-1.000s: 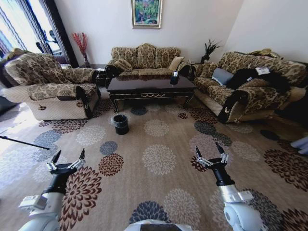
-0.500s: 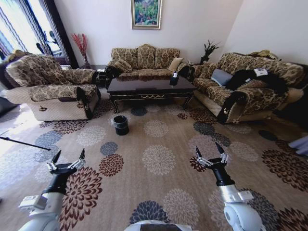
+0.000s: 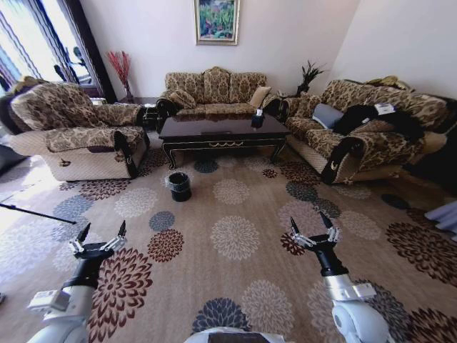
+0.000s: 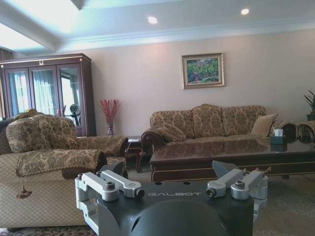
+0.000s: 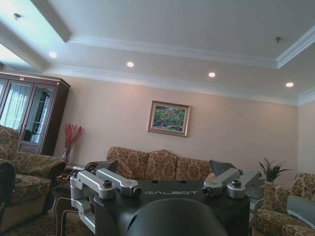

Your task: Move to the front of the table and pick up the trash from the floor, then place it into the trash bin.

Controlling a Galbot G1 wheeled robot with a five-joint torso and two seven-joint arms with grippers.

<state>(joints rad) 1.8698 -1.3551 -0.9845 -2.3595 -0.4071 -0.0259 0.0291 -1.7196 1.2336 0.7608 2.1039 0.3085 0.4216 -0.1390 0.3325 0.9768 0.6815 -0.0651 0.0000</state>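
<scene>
A beige-tan carpeted floor [image 3: 235, 193] patterned with large round flower medallions in brown, navy, grey-blue and cream spreads across a sitting room with cream walls. At twelve o'clock in the head view stands the long, low, glossy dark brown-black wooden table [image 3: 223, 130] with a gold scroll ornament on its apron and curved legs. Behind it sits a brown floral-patterned sofa [image 3: 213, 89], with a gold-framed landscape painting [image 3: 217, 19] on the wall above. A matching patterned armchair [image 3: 75, 128] stands at ten o'clock, and a second patterned sofa [image 3: 360, 128] strewn with dark clothing at two o'clock.

The small round black bucket-like trash bin [image 3: 179, 185], with a thin plastic liner around its rim, stands on the floor at eleven o'clock, just before the table's left front corner. A small dark tissue box [image 3: 258, 117] sits on the tabletop near its right end. The trash cannot be made out on the carpet.

The left gripper [image 3: 100, 236] hovers over the floor at seven o'clock, jaws spread and empty; the right gripper [image 3: 314, 227] hovers at five o'clock, jaws likewise spread and holding nothing.
</scene>
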